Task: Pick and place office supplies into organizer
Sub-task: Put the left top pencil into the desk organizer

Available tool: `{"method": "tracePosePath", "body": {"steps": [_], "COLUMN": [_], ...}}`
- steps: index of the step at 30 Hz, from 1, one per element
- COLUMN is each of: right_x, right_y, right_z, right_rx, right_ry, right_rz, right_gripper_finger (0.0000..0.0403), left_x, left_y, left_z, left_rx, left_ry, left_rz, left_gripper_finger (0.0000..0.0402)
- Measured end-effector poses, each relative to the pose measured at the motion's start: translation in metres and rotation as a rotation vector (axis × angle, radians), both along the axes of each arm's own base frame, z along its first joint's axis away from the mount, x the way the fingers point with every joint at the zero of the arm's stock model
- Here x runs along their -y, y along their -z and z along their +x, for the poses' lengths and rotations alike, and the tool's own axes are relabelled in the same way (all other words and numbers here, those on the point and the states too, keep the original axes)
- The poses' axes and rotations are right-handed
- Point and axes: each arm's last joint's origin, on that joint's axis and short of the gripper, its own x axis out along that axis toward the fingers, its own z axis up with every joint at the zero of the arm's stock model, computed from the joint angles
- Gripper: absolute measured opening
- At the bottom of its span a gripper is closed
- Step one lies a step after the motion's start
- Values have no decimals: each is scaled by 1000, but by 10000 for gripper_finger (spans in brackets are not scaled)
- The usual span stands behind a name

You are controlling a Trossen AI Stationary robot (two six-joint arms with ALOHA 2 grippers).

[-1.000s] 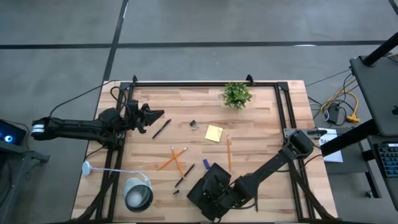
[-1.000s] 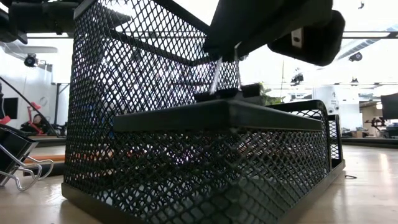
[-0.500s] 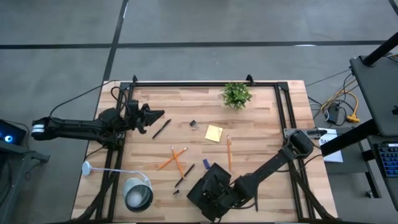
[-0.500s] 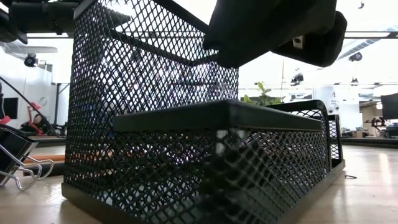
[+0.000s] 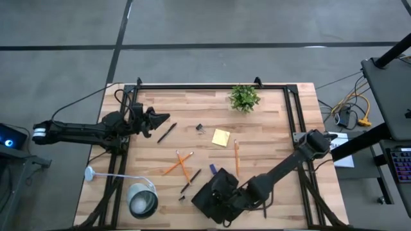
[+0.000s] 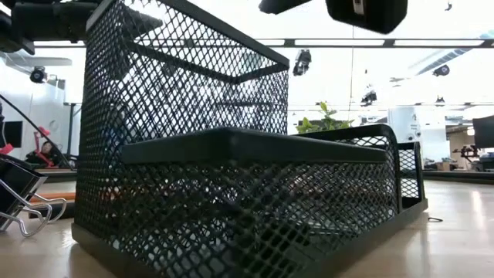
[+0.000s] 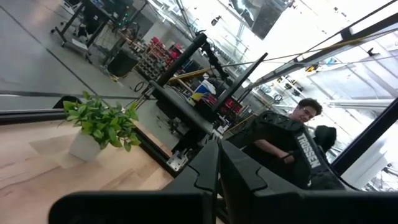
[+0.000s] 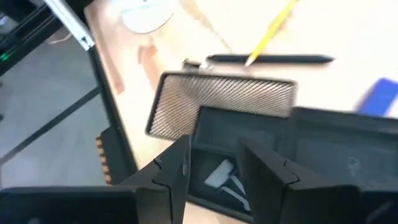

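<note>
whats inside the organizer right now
The right wrist view looks down into the black mesh organizer: a small pale item lies in one low compartment, under the open right gripper. The fingers cover part of that compartment; the other compartments' contents cannot be seen.

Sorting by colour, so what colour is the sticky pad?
Yellow; the sticky pad shows best in the high view.
</note>
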Motion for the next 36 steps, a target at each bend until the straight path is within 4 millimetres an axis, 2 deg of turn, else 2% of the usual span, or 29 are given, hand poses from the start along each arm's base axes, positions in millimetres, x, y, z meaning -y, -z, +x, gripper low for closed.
{"method": "tracePosePath", "body": {"steps": [6,12,25,32,36], "right_x": [12,18,63,80,81], "right_y": [-25,-51,-99,-114,-113], "right_z": [-16,-24,-18,-20,-20], "right_rx": [-19,57,213,255,250], "right_ry": [14,36,115,142,141], "right_rz": [-35,-42,-39,-88,-111], "right_gripper_finger": [121,121,113,116,120], "left_x": [0,-1,0,5,9], "left_y": [-1,7,-3,5,0], "left_z": [2,9,9,17,24], "left_rx": [6,-46,29,-41,-63], "left_ry": [12,13,17,225,333], "left_rz": [-35,-47,-39,5,154], "left_gripper_finger": [0,0,0,0,0]}}
